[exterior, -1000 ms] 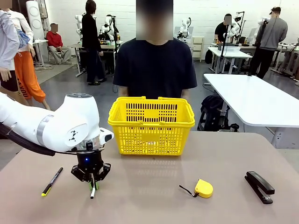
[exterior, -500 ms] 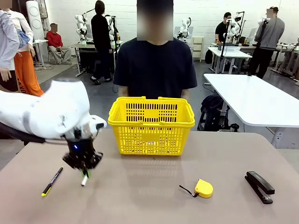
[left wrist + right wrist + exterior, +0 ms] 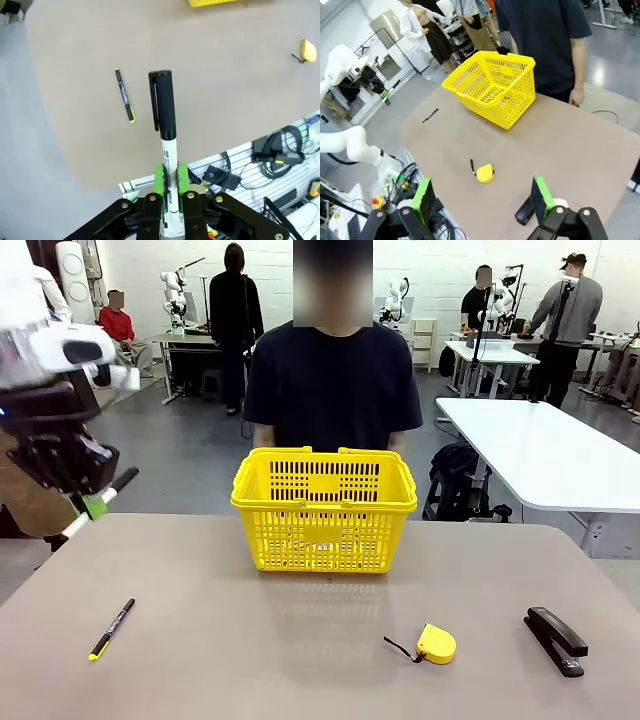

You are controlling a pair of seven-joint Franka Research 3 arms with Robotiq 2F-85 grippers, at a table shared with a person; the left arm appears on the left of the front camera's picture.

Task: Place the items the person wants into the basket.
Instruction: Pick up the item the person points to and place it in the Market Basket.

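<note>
One marker (image 3: 167, 130) in the grip; one pen (image 3: 111, 628), one tape measure (image 3: 436, 643), one stapler (image 3: 555, 640) and one basket (image 3: 325, 502) on the table (image 3: 300, 660).
Left gripper (image 3: 170, 175) hangs high at the table's left side, pads clamped on the marker's white barrel, black cap projecting beyond the fingertips. Right gripper (image 3: 482, 199) stands wide apart, holding nothing. Pen lies near-left, well apart from the basket, which stands at the far edge before the person (image 3: 332, 385).

Left jaws clamped, right jaws spread
</note>
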